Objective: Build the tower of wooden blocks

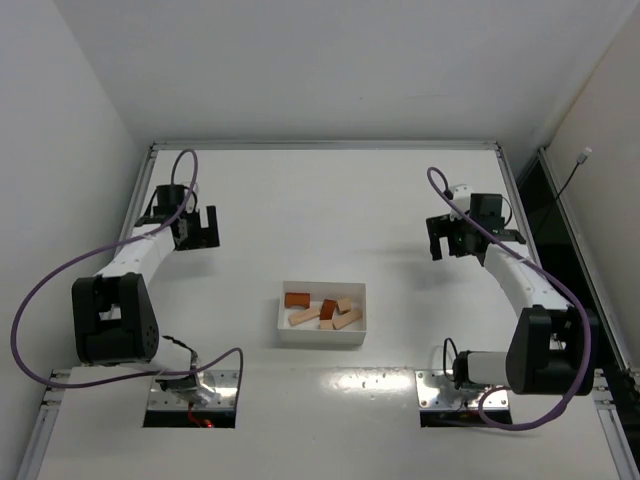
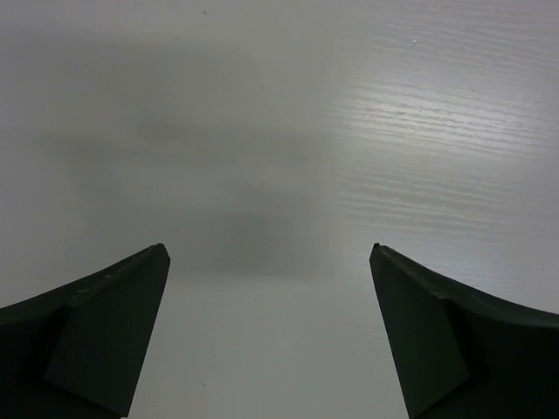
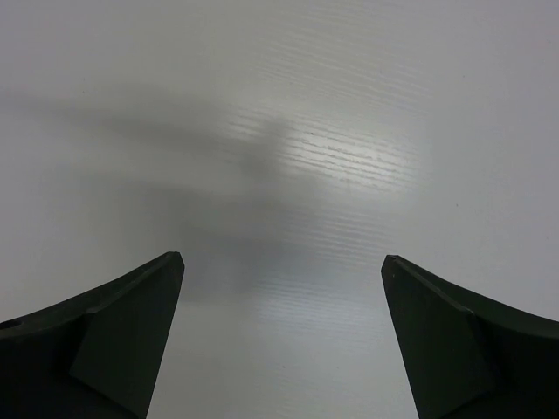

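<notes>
Several small wood blocks lie loose in a white tray (image 1: 285, 322) near the table's middle front: a reddish-brown one (image 1: 297, 299) at the left, another reddish-brown one (image 1: 328, 308) in the middle, and pale tan bars (image 1: 347, 319) beside them. No tower stands anywhere in view. My left gripper (image 1: 199, 230) is open and empty, over the table far to the left of the tray. My right gripper (image 1: 446, 240) is open and empty, far to the right. Both wrist views show only bare white table between the fingers (image 2: 105, 340) (image 3: 122, 340).
White walls close in the table at the left, back and right. A raised rail (image 1: 320, 146) runs along the table's far edge. The arm bases and their cables sit at the near edge.
</notes>
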Controlling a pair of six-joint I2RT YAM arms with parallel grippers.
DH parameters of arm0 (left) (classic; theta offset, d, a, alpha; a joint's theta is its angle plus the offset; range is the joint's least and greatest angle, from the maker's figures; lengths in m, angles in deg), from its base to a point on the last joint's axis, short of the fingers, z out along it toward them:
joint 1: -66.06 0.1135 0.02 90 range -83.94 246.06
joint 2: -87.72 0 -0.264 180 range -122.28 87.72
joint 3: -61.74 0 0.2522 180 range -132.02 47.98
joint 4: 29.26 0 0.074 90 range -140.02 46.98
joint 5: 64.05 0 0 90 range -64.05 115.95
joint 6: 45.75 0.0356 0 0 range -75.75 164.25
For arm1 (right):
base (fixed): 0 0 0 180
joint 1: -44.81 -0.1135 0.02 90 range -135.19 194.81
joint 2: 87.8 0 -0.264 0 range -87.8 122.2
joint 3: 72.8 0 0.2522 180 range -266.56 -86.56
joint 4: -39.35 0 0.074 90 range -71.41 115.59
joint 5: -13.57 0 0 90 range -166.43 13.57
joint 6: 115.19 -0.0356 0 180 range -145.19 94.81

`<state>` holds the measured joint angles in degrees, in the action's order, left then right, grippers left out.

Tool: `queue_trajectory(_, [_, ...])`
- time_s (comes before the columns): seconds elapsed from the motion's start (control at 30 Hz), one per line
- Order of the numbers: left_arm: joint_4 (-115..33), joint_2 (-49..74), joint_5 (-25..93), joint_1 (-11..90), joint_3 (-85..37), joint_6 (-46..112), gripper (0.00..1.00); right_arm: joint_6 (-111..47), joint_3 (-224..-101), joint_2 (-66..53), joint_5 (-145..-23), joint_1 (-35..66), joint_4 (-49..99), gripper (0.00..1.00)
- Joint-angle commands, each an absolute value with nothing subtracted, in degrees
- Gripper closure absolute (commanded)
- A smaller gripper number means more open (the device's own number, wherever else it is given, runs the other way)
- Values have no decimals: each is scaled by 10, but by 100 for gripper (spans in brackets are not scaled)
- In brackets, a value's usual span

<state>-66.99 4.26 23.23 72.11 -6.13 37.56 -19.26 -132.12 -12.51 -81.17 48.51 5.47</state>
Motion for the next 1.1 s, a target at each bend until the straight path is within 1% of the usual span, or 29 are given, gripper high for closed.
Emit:
queue_trajectory(0.0, [-658, 43, 247, 727, -57, 366, 0, -192, -1345, -144, -813, 482, 61, 3])
queue_trajectory(0.03, [-658, 43, 247, 727, -57, 366, 0, -192, -1353, -150, -843, 475, 48, 1])
queue_trajectory(0.1, [-658, 43, 253, 727, -57, 366, 0, -144, -1396, -156, -918, 475, 11, 1])
queue_trajectory(0.13, [-658, 43, 253, 727, -57, 371, 0, -125, -1435, -156, -994, 475, -35, 1])
queue_trajectory(0.2, [-658, 43, 248, 727, -52, 371, 0, -117, -1468, -156, -1041, 453, -60, 1])
queue_trajectory(0.27, [-658, 43, 248, 727, -52, 366, 0, -117, -1504, -151, -1062, 429, -71, 1])
queue_trajectory(0.33, [-658, 43, 248, 727, -52, 366, 0, -100, -1545, -135, -1062, 385, -96, 1])
queue_trajectory(0.37, [-658, 43, 248, 727, -52, 366, 0, -86, -1559, -128, -1062, 368, -109, 10])
queue_trajectory(0.4, [-663, 43, 243, 727, -52, 366, 0, -53, -1571, -121, -1037, 325, -120, 16])
queue_trajectory(0.47, [-668, 43, 243, 727, -60, 366, 0, -17, -1598, -102, -1017, 280, -153, 27])
queue_trajectory(0.5, [-674, 43, 243, 727, -67, 366, 0, 8, -1604, -95, -1005, 238, -163, 27])
queue_trajectory(0.6, [-685, 43, 232, 733, -80, 366, 0, 31, -1604, -78, -988, 160, -170, 26])
queue_trajectory(0.73, [-690, 55, 232, 738, -85, 366, 0, 64, -1593, -39, -964, 93, -149, 27])
queue_trajectory(0.9, [-701, 61, 226, 738, -91, 361, 0, 79, -1629, 30, -969, 63, -162, 28])
queue_trajectory(1.07, [-706, 61, 205, 738, -91, 361, 0, 96, -1641, 82, -977, 28, -157, 27])
